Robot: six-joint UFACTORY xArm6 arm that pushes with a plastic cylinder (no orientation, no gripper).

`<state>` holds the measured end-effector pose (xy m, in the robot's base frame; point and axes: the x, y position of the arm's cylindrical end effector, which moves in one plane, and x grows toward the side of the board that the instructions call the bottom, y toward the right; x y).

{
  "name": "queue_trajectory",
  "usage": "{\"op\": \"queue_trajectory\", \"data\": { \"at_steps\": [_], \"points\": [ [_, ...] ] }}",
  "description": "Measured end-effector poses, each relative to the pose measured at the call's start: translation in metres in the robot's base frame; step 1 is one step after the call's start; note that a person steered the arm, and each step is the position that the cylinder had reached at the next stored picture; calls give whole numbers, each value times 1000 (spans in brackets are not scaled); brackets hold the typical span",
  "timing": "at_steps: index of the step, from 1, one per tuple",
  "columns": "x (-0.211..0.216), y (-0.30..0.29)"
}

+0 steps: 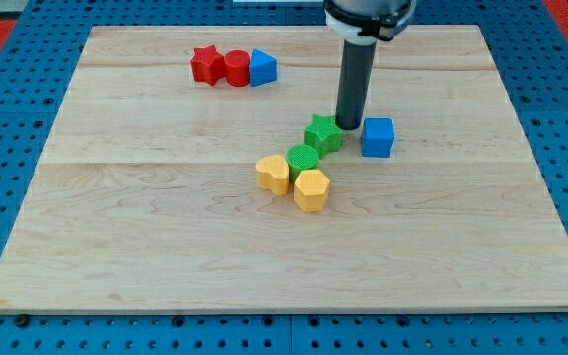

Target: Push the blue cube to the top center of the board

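Observation:
The blue cube (pixel 378 137) sits right of the board's middle. My tip (pixel 349 125) stands just left of it, in the small gap between the cube and a green star block (pixel 322 134). The rod rises from there to the view's top. I cannot tell whether the tip touches either block.
A green round block (pixel 302 160), a yellow block (pixel 274 174) and a second yellow block (pixel 312 189) cluster below-left of the green star. At the top left, a red star (pixel 204 64), a red cylinder (pixel 237 68) and a second blue block (pixel 262 67) stand in a row. The wooden board (pixel 166 247) lies on a blue surface.

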<state>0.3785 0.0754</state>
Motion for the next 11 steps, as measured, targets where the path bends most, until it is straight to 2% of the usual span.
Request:
{"op": "queue_trajectory", "data": {
  "at_steps": [2, 3, 4, 5, 7, 8, 9, 10, 11],
  "points": [
    [76, 1],
    [98, 18],
    [87, 48],
    [51, 64],
    [-27, 56],
    [-43, 60],
    [-18, 96],
    [28, 122],
    [69, 97]
  ]
}}
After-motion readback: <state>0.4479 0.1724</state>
